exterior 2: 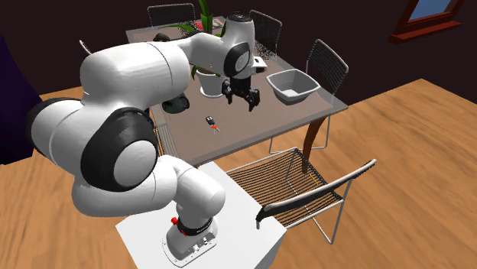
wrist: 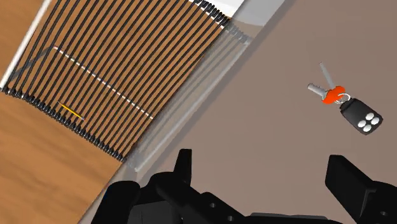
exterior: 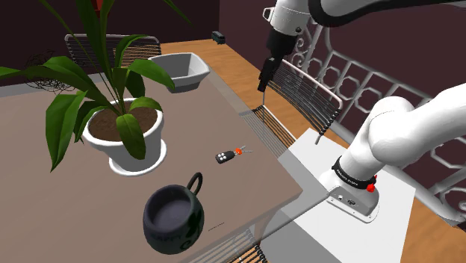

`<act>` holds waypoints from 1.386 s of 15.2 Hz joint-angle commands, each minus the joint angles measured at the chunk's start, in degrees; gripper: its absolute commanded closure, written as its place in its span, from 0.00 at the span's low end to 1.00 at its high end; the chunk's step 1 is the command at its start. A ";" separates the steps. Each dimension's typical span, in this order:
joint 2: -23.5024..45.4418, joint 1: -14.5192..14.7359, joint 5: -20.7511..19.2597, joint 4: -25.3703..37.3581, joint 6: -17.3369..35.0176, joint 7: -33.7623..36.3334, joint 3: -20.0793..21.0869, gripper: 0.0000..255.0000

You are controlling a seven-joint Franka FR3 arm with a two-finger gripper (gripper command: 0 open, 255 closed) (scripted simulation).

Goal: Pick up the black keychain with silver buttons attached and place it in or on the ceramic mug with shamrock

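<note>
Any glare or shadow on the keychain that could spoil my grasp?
Wrist view: the keychain lies evenly lit on the table, no glare, its buttons plain. Shoulder view: flat light, no shadow from the gripper over it. Second exterior view: unshaded too.

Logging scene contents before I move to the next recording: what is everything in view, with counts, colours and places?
Keychain: one, black with silver buttons, red tag, on the table.
Mug: one, dark, on the table, apart from the keychain.
Potted plant: one, green, white pot, on the table.
Bowl: one, grey, table's far corner.
Table: one, grey-brown.
Chairs: several, wire, around the table.
Stand: one, white, beside the table.
Arm: one, white, dark joints.
Pincer: one, black, open, empty, above the table.
</note>
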 commanded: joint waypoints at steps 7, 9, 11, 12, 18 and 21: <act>7.84 7.42 0.73 -3.97 11.18 -8.47 4.78 0.00; 10.05 9.16 0.75 -4.81 14.03 -10.43 6.06 0.00; 12.33 10.85 0.67 -5.62 16.89 -12.32 7.36 0.00; 13.49 11.67 0.59 -6.02 18.33 -13.24 8.02 0.00; 18.37 13.45 0.03 -7.90 24.77 -15.22 10.07 0.00; 20.41 13.25 -0.29 -8.72 27.62 -14.93 10.41 0.00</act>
